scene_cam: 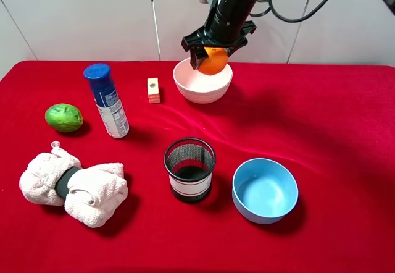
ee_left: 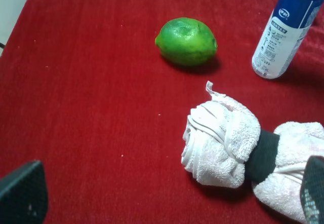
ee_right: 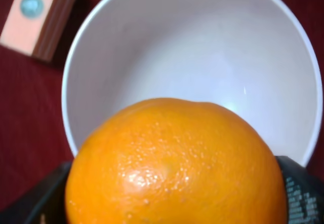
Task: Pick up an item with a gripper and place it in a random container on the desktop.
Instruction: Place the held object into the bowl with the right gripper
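Note:
My right gripper (scene_cam: 213, 60) is shut on the orange (scene_cam: 213, 60) and holds it just above the pale pink-white bowl (scene_cam: 188, 88) at the back of the red table. In the right wrist view the orange (ee_right: 174, 163) fills the lower half, with the bowl (ee_right: 202, 46) directly beneath it and dark fingertips (ee_right: 298, 193) at its sides. The left arm is out of the exterior high view; in the left wrist view its fingertips (ee_left: 23, 193) stand wide apart over the red cloth, holding nothing.
A green lime-like fruit (scene_cam: 63, 117), a blue-capped spray bottle (scene_cam: 107, 100) and a rolled white towel (scene_cam: 74, 185) lie at the left. A small wooden block (scene_cam: 153, 90) stands beside the bowl. A black mesh cup (scene_cam: 189, 168) and a light blue bowl (scene_cam: 265, 190) sit at the front.

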Controlling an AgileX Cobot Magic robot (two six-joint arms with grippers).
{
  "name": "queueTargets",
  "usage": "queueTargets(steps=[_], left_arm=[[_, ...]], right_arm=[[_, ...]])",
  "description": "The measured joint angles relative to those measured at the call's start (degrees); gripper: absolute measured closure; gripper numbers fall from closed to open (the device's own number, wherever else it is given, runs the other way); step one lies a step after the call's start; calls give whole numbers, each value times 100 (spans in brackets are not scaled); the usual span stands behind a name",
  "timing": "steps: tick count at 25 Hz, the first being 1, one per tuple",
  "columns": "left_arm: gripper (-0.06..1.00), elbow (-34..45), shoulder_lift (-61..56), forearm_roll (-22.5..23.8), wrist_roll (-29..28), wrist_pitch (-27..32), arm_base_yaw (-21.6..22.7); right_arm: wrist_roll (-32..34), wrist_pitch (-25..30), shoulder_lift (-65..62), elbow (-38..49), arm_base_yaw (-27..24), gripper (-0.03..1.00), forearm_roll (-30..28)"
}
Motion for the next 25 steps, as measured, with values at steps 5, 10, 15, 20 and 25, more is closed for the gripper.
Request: queueTargets(steps=[5,10,15,20,25], left_arm=[[-5,0,0,0,0,0,0],[-5,0,0,0,0,0,0],[-5,0,0,0,0,0,0],[-5,0,0,0,0,0,0],[-5,0,0,0,0,0,0]], right_arm=[[0,-431,35,0,0,42,-201],[0,-700,35,0,0,42,-364],[0,-800,35,0,0,42,-388],[0,-868,48,0,0,42,-374],[0,-910,230,0,0,42,-152]])
